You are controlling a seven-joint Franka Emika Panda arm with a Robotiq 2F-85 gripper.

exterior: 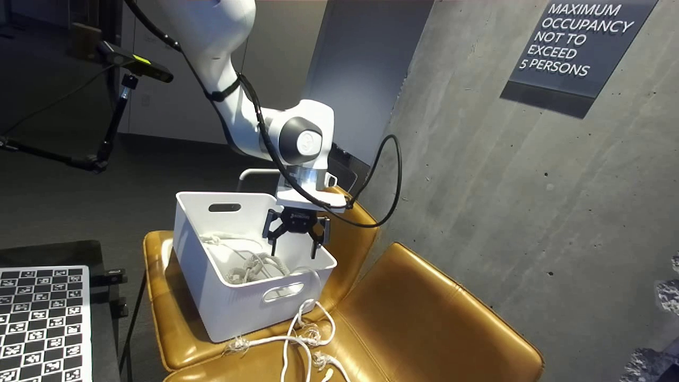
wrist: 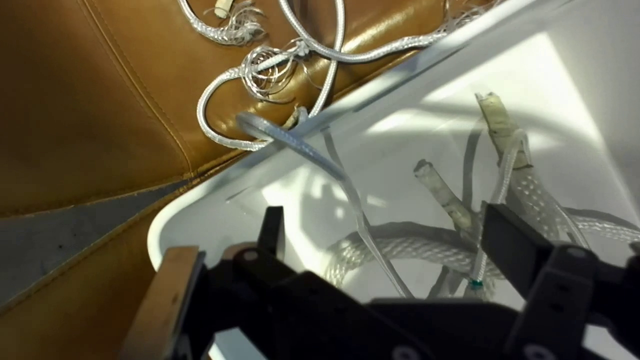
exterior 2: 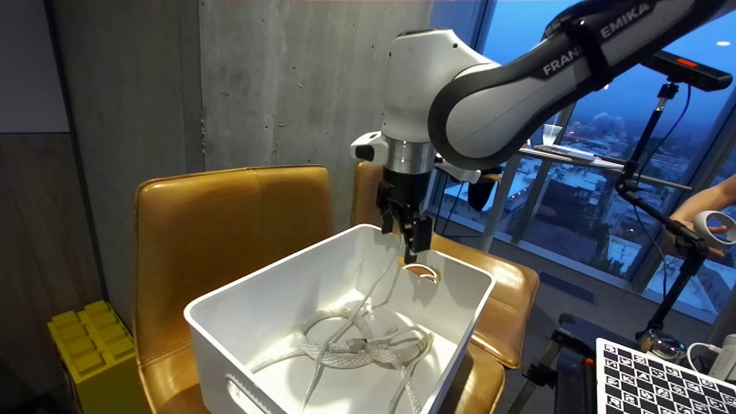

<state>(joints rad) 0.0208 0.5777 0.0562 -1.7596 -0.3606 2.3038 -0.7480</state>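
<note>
Landmark: white bin [exterior: 212, 294], standing on a tan chair [exterior: 177, 323]. The hand [exterior: 294, 251] is over the bin's inside, near one short wall; fingers wide apart, nothing gripped. Nearest item: thin rope [wrist: 310, 152], draped across the bin's rim close to a corner. Key relation: from the hand, the rope lies below and toward that short wall. Long axis drops from the rim and runs inward along the bin's length; in the wrist view it crosses the gap between the fingers. Fingertip height against the rim: cannot tell. Look: whitish, slim, slack, greyer where shaded. A thick braided rope [wrist: 420, 248] lies looped on the bin's floor; frayed cords [wrist: 375, 53] lie outside the bin, beside the same wall. Link to the thin rope unclear.
</note>
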